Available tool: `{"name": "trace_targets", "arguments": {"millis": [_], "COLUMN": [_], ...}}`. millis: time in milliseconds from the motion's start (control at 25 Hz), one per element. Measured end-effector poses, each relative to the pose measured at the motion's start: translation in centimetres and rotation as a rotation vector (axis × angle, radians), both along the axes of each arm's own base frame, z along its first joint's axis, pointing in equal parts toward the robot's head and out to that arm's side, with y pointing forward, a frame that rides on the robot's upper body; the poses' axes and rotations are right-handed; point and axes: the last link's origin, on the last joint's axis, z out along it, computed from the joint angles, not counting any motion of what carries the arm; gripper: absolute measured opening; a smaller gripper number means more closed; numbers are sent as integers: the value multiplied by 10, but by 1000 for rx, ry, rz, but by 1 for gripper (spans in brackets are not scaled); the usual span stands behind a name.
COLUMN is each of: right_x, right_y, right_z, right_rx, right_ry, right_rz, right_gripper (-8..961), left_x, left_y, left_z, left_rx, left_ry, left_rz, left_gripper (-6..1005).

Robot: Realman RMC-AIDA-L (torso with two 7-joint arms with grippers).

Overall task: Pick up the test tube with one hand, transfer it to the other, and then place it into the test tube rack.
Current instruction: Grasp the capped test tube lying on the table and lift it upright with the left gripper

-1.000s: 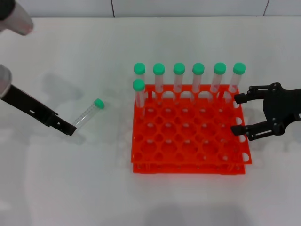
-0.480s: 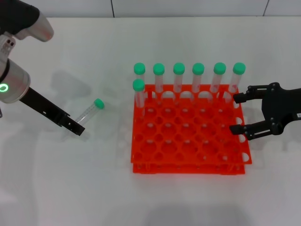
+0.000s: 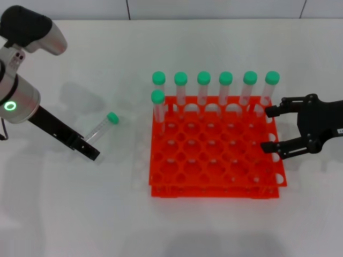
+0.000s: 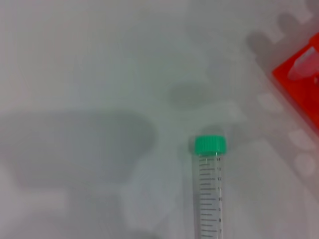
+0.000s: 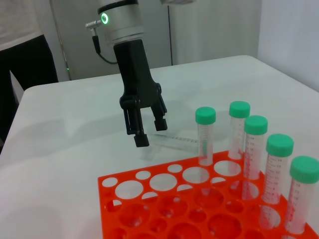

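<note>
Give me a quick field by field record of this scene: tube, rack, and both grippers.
test tube: lying flat on the table, green cap pointing away from the robot, not gripped
test tube rack: orange-red, seven green-capped tubes standing along its far side
left gripper: open, just above the lying tube's tapered end
right gripper: open, at the rack's right edge, holding nothing

Test tube (image 3: pixel 101 128) left of rack (image 3: pixel 214 155)

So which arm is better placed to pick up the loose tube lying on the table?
The left. Its claw hangs open right at the tapered end of the test tube, which lies left of the rack. The right claw sits open at the rack's far right edge, with the rack between it and the tube.
</note>
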Motion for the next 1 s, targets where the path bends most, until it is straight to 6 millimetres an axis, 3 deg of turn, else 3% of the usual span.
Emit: {"name": "trace_targets", "arguments": {"millis": [360, 560, 1000], "right_x": [0, 0, 1], "right_y": [0, -1, -1], "right_z": [0, -1, -2], "right_rx": [0, -1, -2], "right_ry": [0, 3, 2], "right_rz": [-2, -3, -4], "right_gripper": [854, 853, 853], "left_x": [-2, -3, -3], "left_y": [0, -1, 1], "left_z": [-3, -7, -7], "left_rx": [6, -4, 10], "left_ry": [4, 9, 9], "left_rz": [4, 5, 5], "left_gripper": [818, 721, 717]}}
